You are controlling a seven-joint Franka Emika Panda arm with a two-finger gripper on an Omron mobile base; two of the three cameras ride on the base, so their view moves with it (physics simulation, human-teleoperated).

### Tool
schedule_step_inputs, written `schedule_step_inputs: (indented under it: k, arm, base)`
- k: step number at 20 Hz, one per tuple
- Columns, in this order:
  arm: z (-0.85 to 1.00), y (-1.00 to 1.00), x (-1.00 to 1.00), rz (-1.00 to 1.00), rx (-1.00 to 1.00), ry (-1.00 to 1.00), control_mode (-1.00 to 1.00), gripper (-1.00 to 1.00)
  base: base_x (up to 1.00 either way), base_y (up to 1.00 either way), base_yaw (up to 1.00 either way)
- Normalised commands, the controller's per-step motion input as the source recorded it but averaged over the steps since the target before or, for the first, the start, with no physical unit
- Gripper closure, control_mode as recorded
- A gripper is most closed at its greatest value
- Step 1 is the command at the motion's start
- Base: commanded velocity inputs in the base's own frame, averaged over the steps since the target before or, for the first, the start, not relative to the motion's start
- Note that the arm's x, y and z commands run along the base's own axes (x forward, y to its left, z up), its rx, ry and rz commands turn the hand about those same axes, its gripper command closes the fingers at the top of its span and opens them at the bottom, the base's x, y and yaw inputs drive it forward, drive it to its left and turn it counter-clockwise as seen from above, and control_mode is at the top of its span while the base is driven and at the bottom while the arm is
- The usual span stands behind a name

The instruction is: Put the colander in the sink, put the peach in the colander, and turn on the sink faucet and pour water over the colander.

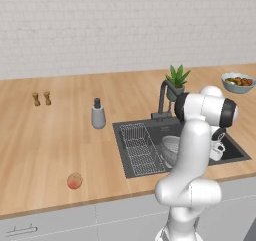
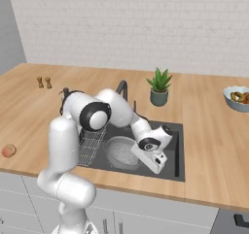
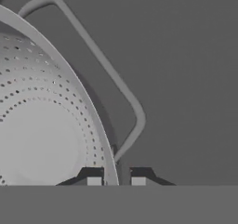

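Inspecting the sink (image 2: 177, 153), we find the colander (image 2: 120, 153) resting inside it, beside the wire rack (image 2: 91, 145), with the hand (image 3: 116, 181) open around the colander's rim at about 3 o'clock of the bowl in the right base view; the hand view shows that rim between the two parted fingertips (image 3: 94, 181). We note the peach (image 1: 74, 181) lying on the desk (image 1: 45, 140) at about 8 o'clock from the sink, well apart, and the sink faucet (image 1: 162, 101) standing at the basin's 12 o'clock edge.
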Motion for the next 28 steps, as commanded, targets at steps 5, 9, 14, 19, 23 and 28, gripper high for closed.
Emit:
schedule_step_inputs:
  k: [5, 9, 14, 19, 23, 28]
  arm:
    - [-0.04, 0.16, -0.14, 0.00, -0.11, -0.07, -1.00, 1.00]
    - [0.00, 0.12, -0.24, -0.01, -0.10, -0.05, -1.00, 1.00]
    - [0.00, 0.24, -0.24, -0.03, -0.08, -0.03, -1.00, -1.00]
    - [0.21, 0.09, -0.04, -0.02, -0.02, -0.02, -1.00, -1.00]
    - [0.83, 0.00, -0.21, 0.00, 0.00, -0.08, -1.00, -1.00]
    - [1.00, 0.00, -0.44, 0.00, 0.00, -0.16, -1.00, -1.00]
  base:
    - [0.00, 0.00, 0.00]
    - [0.00, 0.00, 0.00]
    - [0.00, 0.00, 0.00]
    - [0.00, 0.00, 0.00]
    - [0.00, 0.00, 0.00]
    - [0.00, 0.00, 0.00]
